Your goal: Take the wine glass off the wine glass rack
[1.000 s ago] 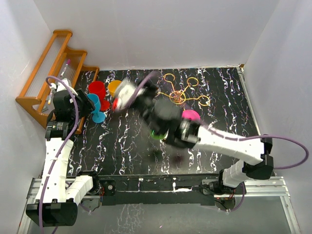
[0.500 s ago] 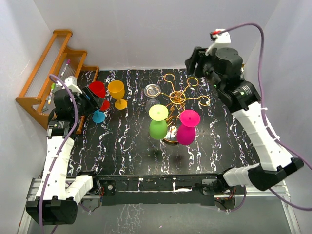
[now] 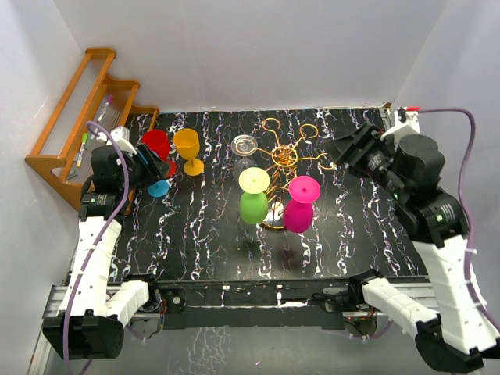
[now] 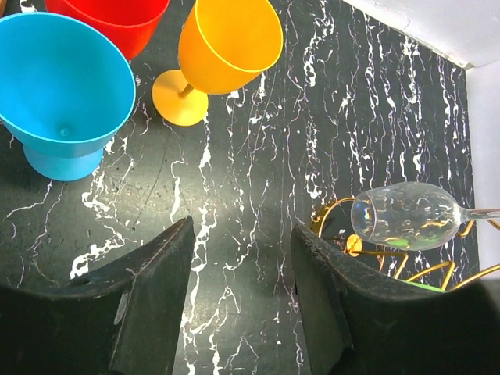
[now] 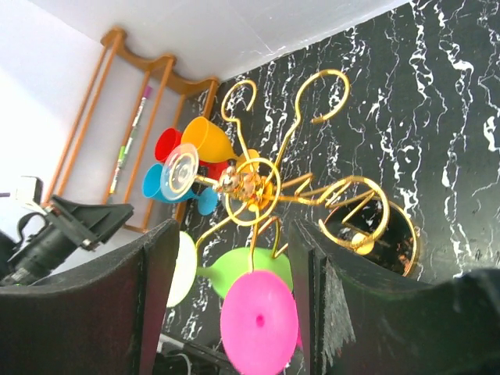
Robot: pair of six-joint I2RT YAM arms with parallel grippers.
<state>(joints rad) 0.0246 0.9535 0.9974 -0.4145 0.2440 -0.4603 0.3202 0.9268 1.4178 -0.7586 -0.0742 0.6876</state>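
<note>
My left gripper is open and empty, far left beside the blue goblet. My right gripper is open and empty, right of the gold wine glass rack. The clear wine glass hangs off the rack's left arm; the green glass and pink glass hang nearer.

Same build on both: white shell links with chunky black joint motors. Overhead, the left arm is around 8 o'clock and the right arm around 4, each trailing a purple cable. The fingers are wide matte-black slabs.
</note>
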